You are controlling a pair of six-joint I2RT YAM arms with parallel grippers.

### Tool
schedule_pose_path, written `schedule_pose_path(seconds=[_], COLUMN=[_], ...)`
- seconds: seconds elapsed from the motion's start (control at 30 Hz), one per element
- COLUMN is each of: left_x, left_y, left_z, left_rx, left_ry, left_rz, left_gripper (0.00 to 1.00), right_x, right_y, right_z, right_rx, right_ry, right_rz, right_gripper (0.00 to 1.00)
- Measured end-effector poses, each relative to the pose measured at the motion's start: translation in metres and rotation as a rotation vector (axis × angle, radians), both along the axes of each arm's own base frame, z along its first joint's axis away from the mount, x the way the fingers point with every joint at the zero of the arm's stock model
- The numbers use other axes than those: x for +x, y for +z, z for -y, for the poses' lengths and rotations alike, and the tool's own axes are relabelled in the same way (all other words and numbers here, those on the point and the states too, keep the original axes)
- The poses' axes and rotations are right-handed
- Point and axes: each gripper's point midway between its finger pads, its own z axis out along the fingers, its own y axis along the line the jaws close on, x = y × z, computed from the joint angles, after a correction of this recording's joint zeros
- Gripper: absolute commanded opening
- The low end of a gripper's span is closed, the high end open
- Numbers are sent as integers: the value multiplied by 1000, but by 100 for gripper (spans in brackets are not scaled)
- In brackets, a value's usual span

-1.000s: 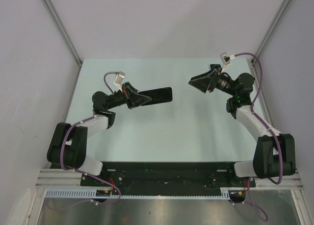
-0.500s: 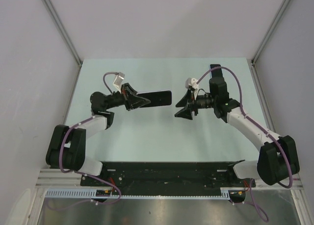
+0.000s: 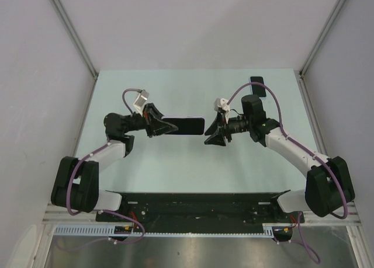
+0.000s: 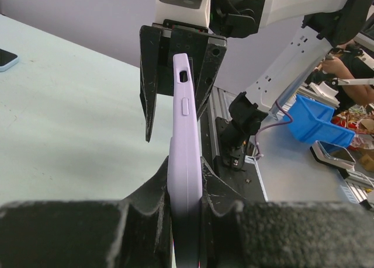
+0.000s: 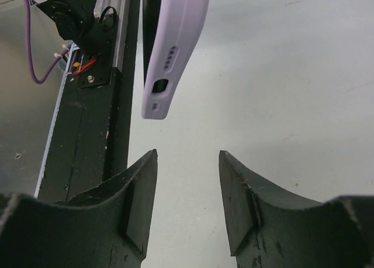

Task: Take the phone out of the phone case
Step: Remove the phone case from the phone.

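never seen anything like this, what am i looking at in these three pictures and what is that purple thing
This is a robot: a left arm and a right arm bolted to the near edge of a pale table. One picture looks down from above. The other two come from a small camera on each wrist, so that arm's own black fingers show at the bottom. The left gripper is shut on the purple thing, a lilac case with a phone inside. The right gripper is open, just short of the case's free end, touching nothing. A small dark flat thing, perhaps another phone, lies at the far right.
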Motion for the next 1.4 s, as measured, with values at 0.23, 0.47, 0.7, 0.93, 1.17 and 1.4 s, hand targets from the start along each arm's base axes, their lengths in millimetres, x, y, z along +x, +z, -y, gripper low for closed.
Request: schedule_pose_path(seconds=[0.23,0.47,0.7,0.93,1.17,1.4], left_x=[-13,-15,-16,-10,12,21], left_y=[1,2,0,-2,-21,-26], left_z=[-2,-3,-5,-9,-9,-8], left_rx=[7,13,27,36,42,40], left_ry=[-17,-26,-32,-11,35,59], left_rz=[31,63,112,160,148,113], left_gripper=[0,1,0,0,0,0], right_x=[-8,-18,-22,-23,-13,3], right_y=[5,7,10,14,7,10], right_z=[-11,-19,-21,-20,-22,-11], right_rx=[16,25,31,38,35,44], right_ry=[23,61,78,79,57,3], right_rz=[-19,-19,-9,7,-21,-14], right_gripper=[43,43,44,43,43,43])
